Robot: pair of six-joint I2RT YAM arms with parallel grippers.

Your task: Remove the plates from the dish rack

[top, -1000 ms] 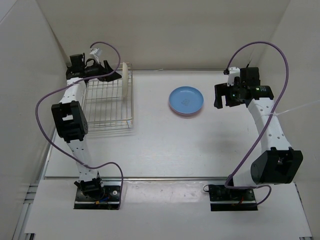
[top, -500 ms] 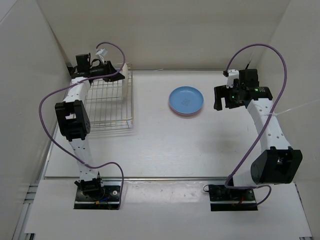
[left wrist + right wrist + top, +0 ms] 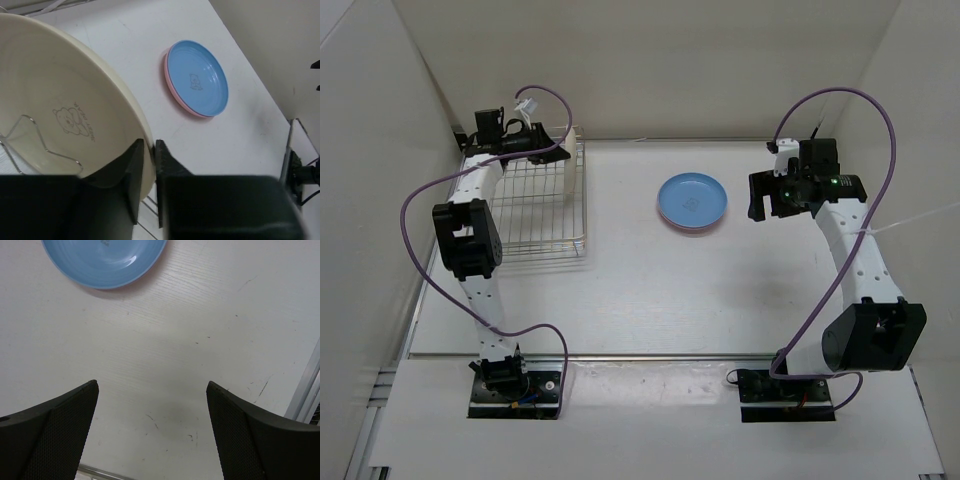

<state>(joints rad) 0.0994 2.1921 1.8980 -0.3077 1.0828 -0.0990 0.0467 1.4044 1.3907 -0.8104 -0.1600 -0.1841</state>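
Observation:
A cream-white plate [image 3: 60,100] stands on edge in the silver wire dish rack [image 3: 535,205], at the rack's right side [image 3: 567,168]. My left gripper [image 3: 149,150] is shut on this plate's rim, one finger on each face; from above, the left gripper [image 3: 558,150] sits at the rack's back right corner. A blue plate [image 3: 692,200] lies flat on the table, stacked on a pink plate [image 3: 186,107] whose edge shows beneath it. My right gripper [image 3: 152,390] hangs open over bare table just right of that stack, holding nothing.
White walls close in the table at the back, left and right. A rack wire loop [image 3: 30,135] crosses in front of the cream plate's face. A metal rail [image 3: 305,390] runs along the table's right edge. Purple cables arc above both arms.
My left gripper's jaws have shut onto the cream plate's rim, and its wrist has shifted slightly to the right. The right arm and the blue plate have not moved.

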